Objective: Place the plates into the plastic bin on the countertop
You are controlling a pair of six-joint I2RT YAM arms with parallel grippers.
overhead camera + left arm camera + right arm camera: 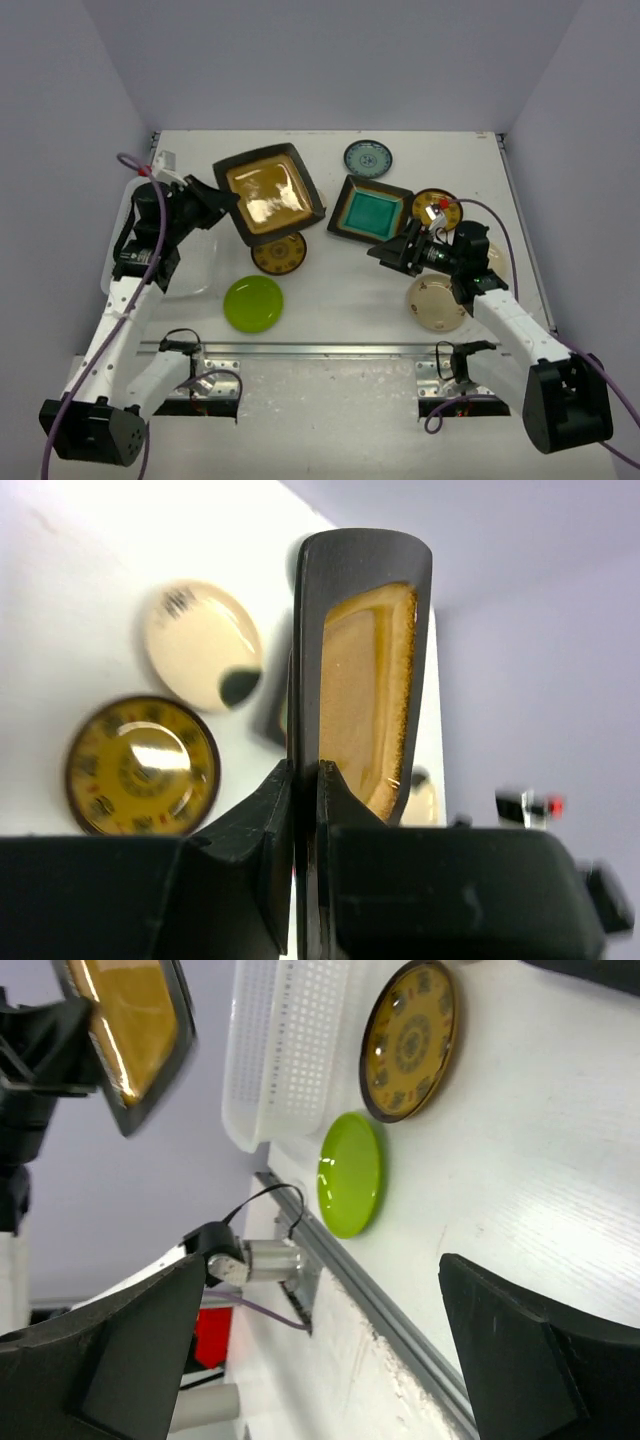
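- Plate in the air: the amber square plate (268,192) hangs tilted above the bench (340,310), left of centre, just right of the plastic bin (280,1050)
- Your left fingers (275,800) are clamped tight on its dark rim, one finger on each face
- The plastic bin sits at the left edge of the bench, under your left arm
- Your right fingers (392,246) stand spread wide with nothing between them, just near of the teal square plate (372,210), which lies flat right of centre
- One brown-yellow patterned plate (279,253) lies partly beneath the raised amber one; the lime green plate (253,303) lies nearer, close to the metal rail (330,349)
- The blue patterned plate (367,157) is at the far side; a second patterned plate (435,207) lies just right of the teal one
- A cream plate (437,302) lies near right, beside your right arm
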